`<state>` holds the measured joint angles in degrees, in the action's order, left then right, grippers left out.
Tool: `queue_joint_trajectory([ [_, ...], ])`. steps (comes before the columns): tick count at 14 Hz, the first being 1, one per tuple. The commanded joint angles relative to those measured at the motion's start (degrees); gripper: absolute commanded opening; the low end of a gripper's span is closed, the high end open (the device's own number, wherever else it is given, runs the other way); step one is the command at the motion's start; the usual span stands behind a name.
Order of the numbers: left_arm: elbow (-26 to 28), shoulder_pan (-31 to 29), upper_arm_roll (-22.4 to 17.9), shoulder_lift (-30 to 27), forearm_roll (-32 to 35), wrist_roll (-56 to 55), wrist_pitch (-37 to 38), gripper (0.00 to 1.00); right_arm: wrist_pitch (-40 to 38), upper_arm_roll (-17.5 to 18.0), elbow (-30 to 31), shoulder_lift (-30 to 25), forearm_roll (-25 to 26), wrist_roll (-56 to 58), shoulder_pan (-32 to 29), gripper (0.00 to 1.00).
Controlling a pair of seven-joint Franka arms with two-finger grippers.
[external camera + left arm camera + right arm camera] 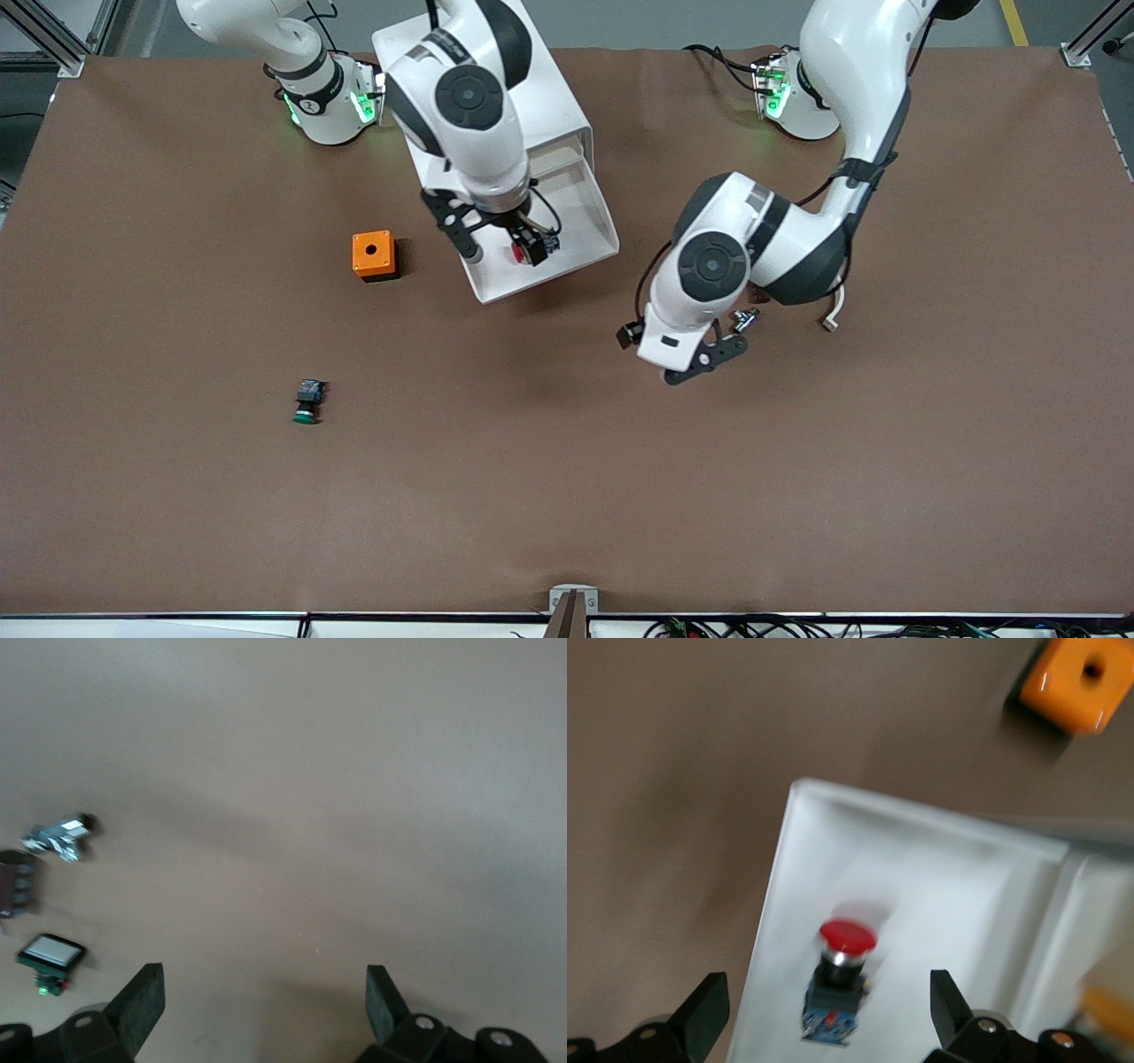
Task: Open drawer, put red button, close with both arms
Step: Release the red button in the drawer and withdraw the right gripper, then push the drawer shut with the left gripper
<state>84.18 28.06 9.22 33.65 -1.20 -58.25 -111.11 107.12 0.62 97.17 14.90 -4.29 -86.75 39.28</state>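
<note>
The drawer (580, 208) is pulled out of the white cabinet (554, 106) toward the front camera. The red button (529, 252) lies on its side on the drawer floor, near the drawer's front wall. In the right wrist view the button (843, 966) lies free on the white floor (921, 868), red cap at one end and blue end at the other. My right gripper (500, 246) hangs open well above it (828, 1010), fingers wide on either side and not touching. My left gripper (706, 361) is open and empty over bare table (264, 1001), toward the left arm's end from the drawer.
An orange box with a hole (373, 254) stands beside the drawer toward the right arm's end, also in the right wrist view (1076, 682). A green-capped button (306, 403) lies nearer the front camera. Small metal parts (60, 837) lie by the left gripper.
</note>
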Motion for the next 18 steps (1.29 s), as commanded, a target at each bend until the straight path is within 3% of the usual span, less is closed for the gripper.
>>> queue_joint_trajectory([
  [1, 1.5, 4.2, -0.1, 1.8, 0.3, -3.4, -4.3, 1.0, -11.7, 0.5, -7.2, -0.7, 0.2, 23.0, -10.9, 1.0],
  [4, 1.5, 9.1, 0.2, 2.7, -0.7, -7.1, -4.5, 1.0, -16.6, 0.3, -7.8, -3.6, 1.7, 46.4, -20.3, 1.0],
  [7, 1.6, 11.7, 0.7, 2.3, -3.3, -11.9, -3.6, 1.0, -19.7, 0.3, -8.0, -5.7, 3.0, 61.9, -28.3, 1.0],
  [9, 2.0, 12.1, 3.2, 2.3, -3.4, -15.9, -2.7, 1.0, -19.9, 0.3, -8.0, -6.4, 3.0, 70.7, -33.5, 1.0],
  [15, 4.2, 12.3, 11.6, 2.6, -3.4, -27.5, -2.4, 1.0, -20.7, 0.3, -10.7, -6.5, 3.1, 79.3, -39.0, 1.0],
  [18, 4.4, 12.3, 13.0, 2.6, -3.4, -29.6, -2.4, 1.0, -20.6, 0.3, -11.0, -6.2, 5.2, 82.4, -39.8, 1.0],
])
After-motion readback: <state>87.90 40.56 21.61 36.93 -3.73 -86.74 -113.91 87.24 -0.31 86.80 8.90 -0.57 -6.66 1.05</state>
